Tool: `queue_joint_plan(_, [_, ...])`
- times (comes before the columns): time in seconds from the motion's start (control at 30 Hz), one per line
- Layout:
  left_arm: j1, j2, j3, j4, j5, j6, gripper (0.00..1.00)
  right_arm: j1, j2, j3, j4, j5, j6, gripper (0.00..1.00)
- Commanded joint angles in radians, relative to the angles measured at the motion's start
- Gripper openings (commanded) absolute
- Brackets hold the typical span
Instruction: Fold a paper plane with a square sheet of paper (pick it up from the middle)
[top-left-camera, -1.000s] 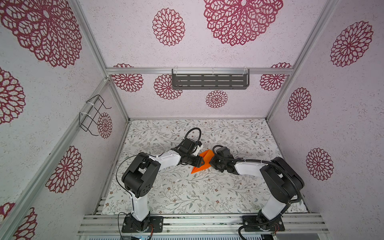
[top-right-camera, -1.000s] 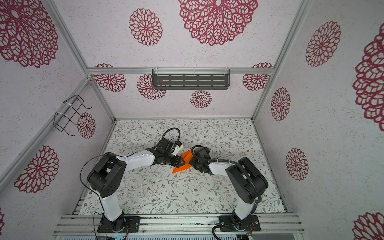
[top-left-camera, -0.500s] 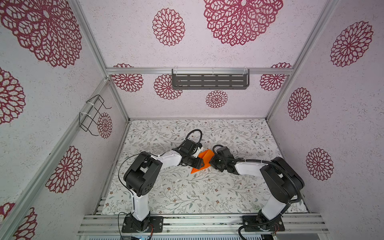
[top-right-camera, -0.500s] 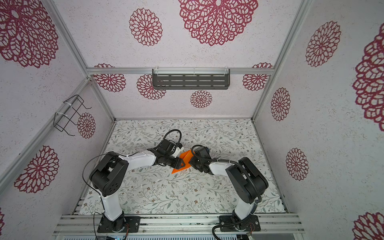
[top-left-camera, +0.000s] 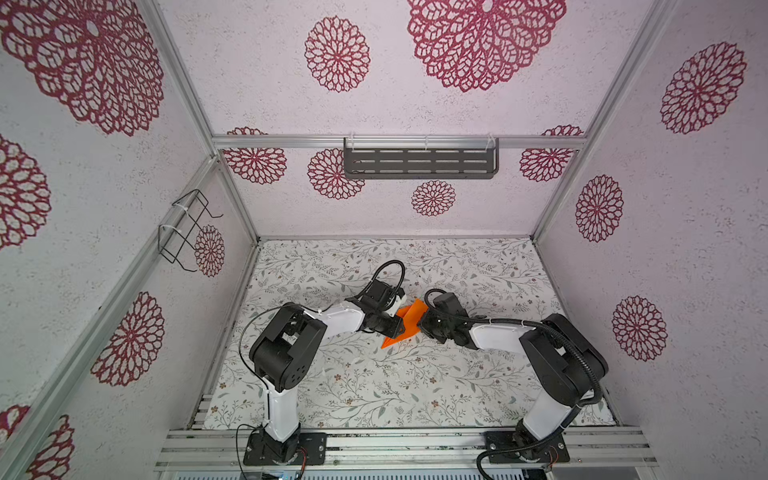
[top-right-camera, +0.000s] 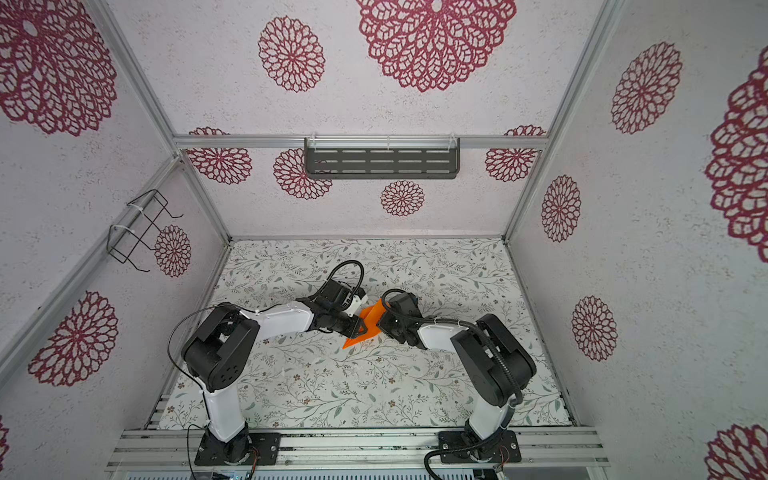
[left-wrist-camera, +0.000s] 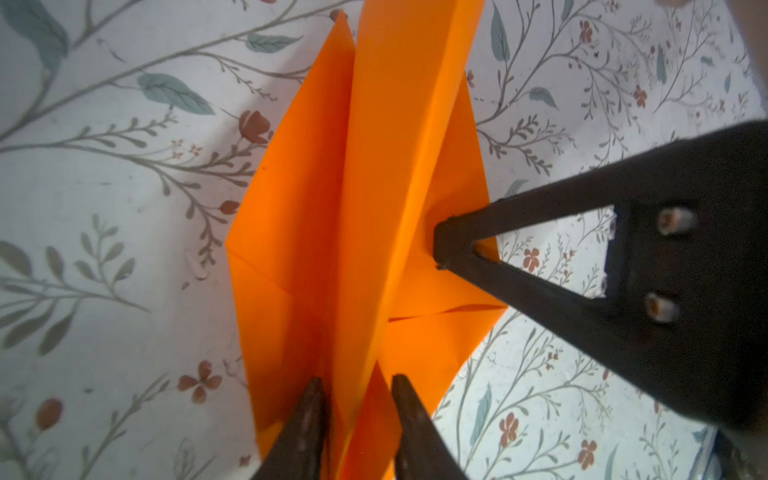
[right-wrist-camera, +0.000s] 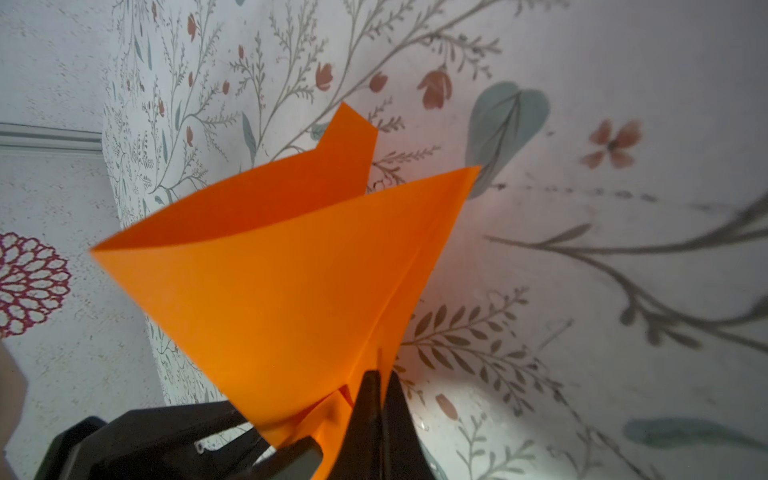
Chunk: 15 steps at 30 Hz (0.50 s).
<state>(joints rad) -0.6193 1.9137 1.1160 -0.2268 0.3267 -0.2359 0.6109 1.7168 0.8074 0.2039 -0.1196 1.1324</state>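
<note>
I have the paper plane (top-left-camera: 409, 321) at the middle of the flowered table cover (top-left-camera: 374, 386), between my two arms in both top views. Its sharp end points toward the front of the table.

My right gripper (right-wrist-camera: 379, 376) is pressed together, with a thin edge of the orange paper nipped between its fingers. On the left wrist camera its tip sits against one wing.

My left gripper (left-wrist-camera: 357, 384) stands partly open. Its fingers (left-wrist-camera: 309, 415) sit either side of the raised centre fold (one looks to brush the paper, but I cannot tell whether it presses). The wings spread out to each side of that fold.
</note>
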Motion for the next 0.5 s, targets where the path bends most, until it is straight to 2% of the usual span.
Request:
queue_joint_plan(0.0, [-0.005,-0.012,0.0,0.006,-0.019,0.012,0.18,-0.006,-0.018,0.021,-0.023,0.011,-0.046,0.14])
queue_joint_plan(0.1, [-0.003,-0.043,-0.01,0.008,-0.049,-0.004,0.09,-0.012,-0.054,0.026,-0.059,0.05,-0.089,0.28])
queue_joint_plan(0.13, [-0.001,-0.059,-0.016,0.006,-0.065,-0.012,0.07,-0.014,-0.074,0.023,-0.073,0.074,-0.109,0.36])
queue_joint_plan(0.2, [0.005,-0.091,-0.029,-0.001,-0.109,-0.032,0.04,-0.02,-0.114,0.018,-0.105,0.127,-0.146,0.5])
queue_joint_plan(0.27, [0.011,-0.128,-0.043,-0.028,-0.184,-0.063,0.03,-0.029,-0.155,0.011,-0.135,0.187,-0.184,0.59])
queue_joint_plan(0.37, [0.016,-0.174,-0.053,-0.095,-0.328,-0.122,0.03,-0.045,-0.201,-0.003,-0.16,0.248,-0.223,0.66])
queue_joint_plan(0.47, [0.018,-0.197,-0.056,-0.167,-0.476,-0.183,0.04,-0.058,-0.222,-0.016,-0.162,0.273,-0.235,0.67])
